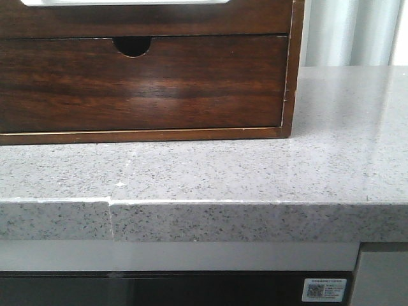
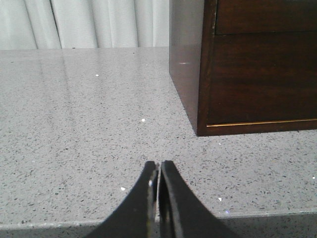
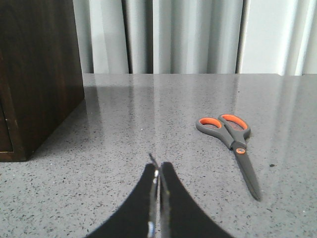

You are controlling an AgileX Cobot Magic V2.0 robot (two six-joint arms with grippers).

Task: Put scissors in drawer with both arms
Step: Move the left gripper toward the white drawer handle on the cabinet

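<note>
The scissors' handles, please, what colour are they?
Grey scissors, orange-lined handles; right wrist view.

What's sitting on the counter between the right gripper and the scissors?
Nothing. In the right wrist view only bare speckled countertop separates the shut right gripper from the closed scissors.

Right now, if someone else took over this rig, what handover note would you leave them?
Left gripper: shut, empty, low over the counter beside the wooden cabinet.
Right gripper: shut, empty, over the counter on the cabinet's other side.
Scissors: flat on the counter, blades closed, untouched, ahead of the right gripper; not visible from the front.
Drawer: the front with the notch in its top edge, closed as far as the front view shows.
Done: nothing yet.
Left: open the drawer, pick up the scissors, put them in.
</note>
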